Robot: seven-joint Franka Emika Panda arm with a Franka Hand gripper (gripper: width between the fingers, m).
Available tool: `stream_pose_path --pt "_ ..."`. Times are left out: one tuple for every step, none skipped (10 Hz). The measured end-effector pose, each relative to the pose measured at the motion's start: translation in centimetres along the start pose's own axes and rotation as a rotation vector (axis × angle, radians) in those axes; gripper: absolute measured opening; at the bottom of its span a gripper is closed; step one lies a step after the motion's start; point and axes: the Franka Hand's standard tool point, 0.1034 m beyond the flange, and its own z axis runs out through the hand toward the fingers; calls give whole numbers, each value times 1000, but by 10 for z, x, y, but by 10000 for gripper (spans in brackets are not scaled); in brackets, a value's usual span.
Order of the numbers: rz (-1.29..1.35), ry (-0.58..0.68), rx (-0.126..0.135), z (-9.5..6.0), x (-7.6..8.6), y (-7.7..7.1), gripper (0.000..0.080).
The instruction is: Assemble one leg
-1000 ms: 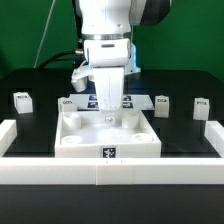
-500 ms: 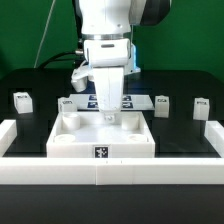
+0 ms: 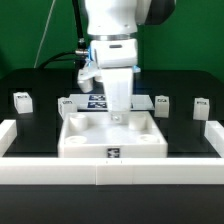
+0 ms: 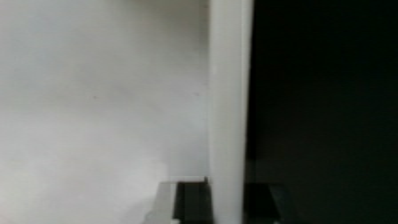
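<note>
While pincer [image 3: 118,117] is nearly closed, leg [image 3: 22,99] sits white, stubby, tag-faced.

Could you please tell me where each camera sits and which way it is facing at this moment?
Exterior view: off the arm, facing it across the black table from slightly above; shows the tray-like part, four legs, and the arm down to its gripper.
Wrist view: on the wrist, very close to a white surface beside black; no gripper clearly recognisable.
Shared: probably the tray-like part, though the wrist view is too close to confirm.
</note>
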Motion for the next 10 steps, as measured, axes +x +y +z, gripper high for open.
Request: stream_pose_path --pt "13 8 -2 0 12 2 58" --pt "41 14 -2 1 23 5 58" --pt "65 19 -3 1 36 9 58" --pt "95 24 -6 2 48 13 58" --pt "118 27 -11 3 58 20 58" --pt "122 30 -19 3 65 27 58" --pt "116 32 -24 3 68 31 58" --pt "105 34 -29 3 72 35 58" --pt "77 33 -27 3 74 37 58" --pt "65 32 -27 4 76 36 58"
